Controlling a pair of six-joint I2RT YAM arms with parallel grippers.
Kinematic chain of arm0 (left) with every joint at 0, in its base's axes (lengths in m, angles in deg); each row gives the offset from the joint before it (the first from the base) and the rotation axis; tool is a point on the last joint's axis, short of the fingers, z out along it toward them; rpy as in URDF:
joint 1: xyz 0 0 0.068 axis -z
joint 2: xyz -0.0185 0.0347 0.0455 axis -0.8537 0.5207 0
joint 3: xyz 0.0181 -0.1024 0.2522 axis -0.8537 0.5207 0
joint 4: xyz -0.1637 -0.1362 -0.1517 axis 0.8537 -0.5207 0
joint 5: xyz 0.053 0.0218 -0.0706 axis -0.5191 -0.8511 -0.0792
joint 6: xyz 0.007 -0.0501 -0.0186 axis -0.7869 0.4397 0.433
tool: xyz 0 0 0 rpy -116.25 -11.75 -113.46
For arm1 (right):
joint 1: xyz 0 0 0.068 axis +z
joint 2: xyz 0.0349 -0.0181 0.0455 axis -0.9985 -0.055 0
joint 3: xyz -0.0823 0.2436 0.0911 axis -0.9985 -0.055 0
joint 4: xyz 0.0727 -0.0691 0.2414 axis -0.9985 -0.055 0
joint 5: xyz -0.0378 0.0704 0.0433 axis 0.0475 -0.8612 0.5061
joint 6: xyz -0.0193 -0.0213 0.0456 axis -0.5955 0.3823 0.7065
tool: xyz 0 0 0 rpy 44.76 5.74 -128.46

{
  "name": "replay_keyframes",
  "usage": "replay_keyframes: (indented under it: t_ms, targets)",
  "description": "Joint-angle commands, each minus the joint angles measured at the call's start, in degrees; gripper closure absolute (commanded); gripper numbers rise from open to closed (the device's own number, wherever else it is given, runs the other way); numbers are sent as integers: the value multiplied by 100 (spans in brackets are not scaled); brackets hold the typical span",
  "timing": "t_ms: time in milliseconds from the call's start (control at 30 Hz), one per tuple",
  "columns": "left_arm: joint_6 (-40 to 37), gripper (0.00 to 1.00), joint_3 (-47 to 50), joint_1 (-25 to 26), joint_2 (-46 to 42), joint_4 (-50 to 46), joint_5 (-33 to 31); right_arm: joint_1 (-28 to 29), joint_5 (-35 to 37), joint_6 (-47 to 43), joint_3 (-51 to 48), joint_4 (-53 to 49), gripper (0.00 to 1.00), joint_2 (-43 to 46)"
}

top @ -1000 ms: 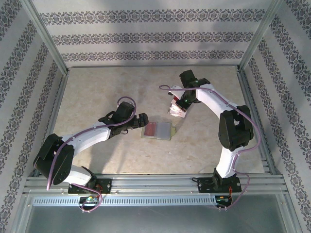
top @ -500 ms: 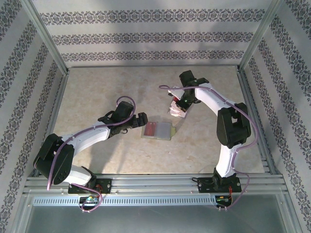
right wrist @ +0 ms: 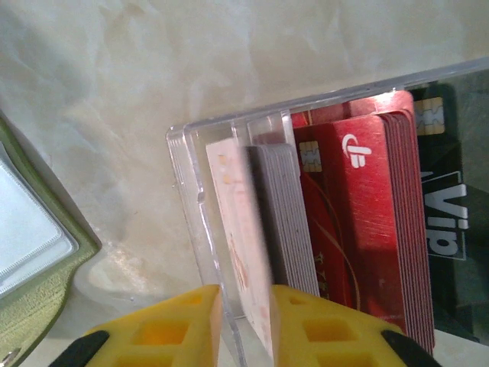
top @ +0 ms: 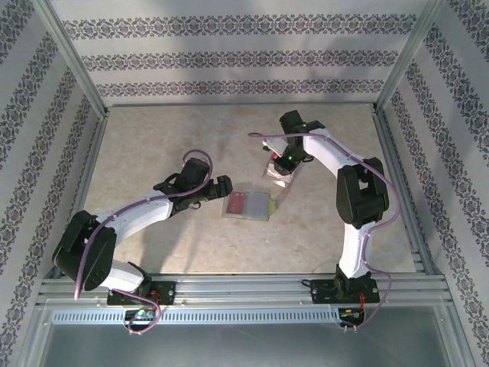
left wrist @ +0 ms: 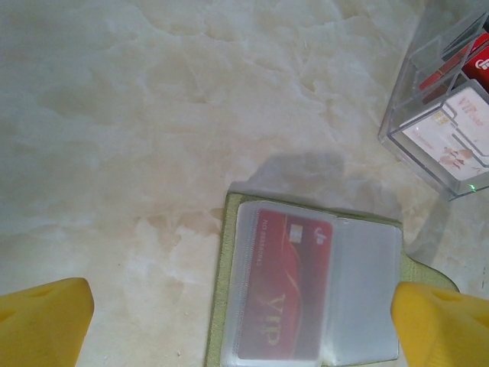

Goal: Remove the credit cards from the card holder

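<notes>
Marble surface (top: 153, 153): cards (right wrist: 359, 191) stacked in clear box (right wrist: 187, 176); red VIP card (left wrist: 286, 290) not yet out of card holder (left wrist: 220, 306). Left pincer (left wrist: 241, 325) wide; right pincer (right wrist: 246, 329) straddles white card (right wrist: 233, 229), grip unclear.

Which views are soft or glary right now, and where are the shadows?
Left wrist: slightly soft overall; the red card looks hazy under the card holder's clear pocket, soft shadow on the table just beyond. Right wrist: white card at the right hand is edge-smeared; red cards crisp. Top external: even light, faint shadows.
</notes>
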Motion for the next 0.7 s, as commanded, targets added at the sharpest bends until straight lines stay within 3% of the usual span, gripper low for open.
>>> replay_keyframes:
  t_ms: [0, 267, 467, 667]
  targets:
    - [-38, 1, -126, -67, 25, -80, 46, -4, -53, 130, 119, -121, 75, 218]
    - [-8, 0, -103, -109, -61, -84, -59, 214, 427, 1195, -302, 314, 65, 1030]
    - [79, 0, 98, -205, -241, 29, -333, 851, 1780, 2826, -981, 772, 57, 1680]
    - [228, 0, 388, -360, -521, 169, -580, 1656, 2310, 4678, -1468, 710, 54, 2088]
